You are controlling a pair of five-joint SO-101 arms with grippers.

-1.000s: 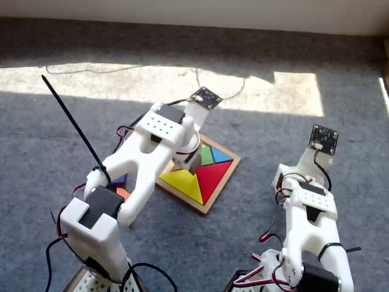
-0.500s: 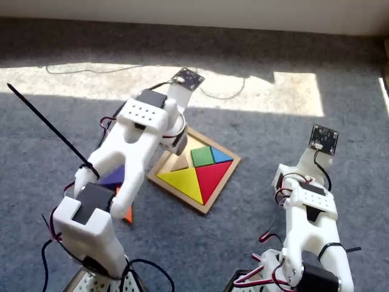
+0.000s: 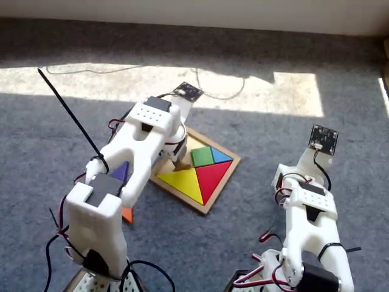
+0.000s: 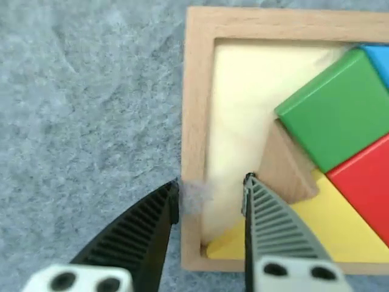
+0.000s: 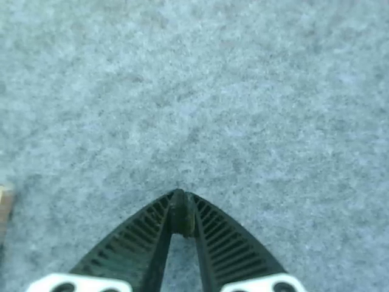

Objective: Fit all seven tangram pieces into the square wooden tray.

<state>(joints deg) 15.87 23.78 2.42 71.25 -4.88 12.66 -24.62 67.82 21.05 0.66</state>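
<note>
Left wrist view: left gripper [image 4: 211,184], parted and empty, straddles tray [image 4: 197,91] rim beside tan triangle [image 4: 282,173]; next, probably pushing that triangle; right gripper [image 5: 181,210] closed, empty.

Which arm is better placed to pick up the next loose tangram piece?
Probably left. The left gripper hangs open at the square wooden tray's rim, and the loose purple piece and orange piece lie on the grey carpet beside that arm. The right gripper is shut over carpet, farther off.
</note>
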